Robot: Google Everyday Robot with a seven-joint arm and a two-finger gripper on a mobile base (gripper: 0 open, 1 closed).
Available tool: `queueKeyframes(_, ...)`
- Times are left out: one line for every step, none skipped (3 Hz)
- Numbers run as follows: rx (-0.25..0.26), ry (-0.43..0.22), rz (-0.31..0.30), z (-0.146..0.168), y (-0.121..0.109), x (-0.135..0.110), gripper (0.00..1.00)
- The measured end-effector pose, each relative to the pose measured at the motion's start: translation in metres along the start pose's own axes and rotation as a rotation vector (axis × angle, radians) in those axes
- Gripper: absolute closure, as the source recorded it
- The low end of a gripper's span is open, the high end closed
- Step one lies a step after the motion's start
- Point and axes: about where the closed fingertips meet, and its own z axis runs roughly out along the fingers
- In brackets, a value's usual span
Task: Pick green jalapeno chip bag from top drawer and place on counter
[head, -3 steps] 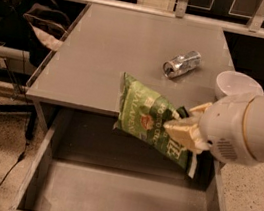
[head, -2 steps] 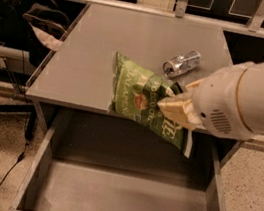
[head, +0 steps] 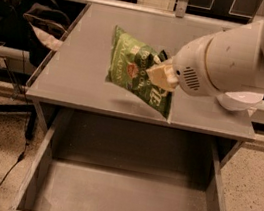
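Camera view: the top drawer (head: 122, 202) stands open nearest, below the front edge of the counter surface (head: 75, 82). Over that surface the white arm (head: 231, 59) reaches in from the right, its gripper (head: 162, 74) with fingers clamped on the green jalapeno chip bag (head: 129, 61), held tilted in the air. The bag's crinkled green face bears a small red emblem and white lettering I cannot read

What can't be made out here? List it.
Camera view:
- Pincer, shut on the bag: its far finger, behind the bag.
- Drawer: front, cut off by the bottom edge.
- Counter: right rear, behind the arm.
- Bag lettering: partly covered by the pincer.
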Motion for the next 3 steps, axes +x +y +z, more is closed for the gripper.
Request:
queueKeyframes(-0.112, -0.030, 0.033, 0.037, -0.006, -0.005, 1.00)
queueKeyframes(-0.232, -0.053, 0.029, 0.075, -0.004, -0.010, 1.00)
queueKeyframes(-0.354, -0.065, 0.043, 0.116, -0.001, -0.010, 1.00)
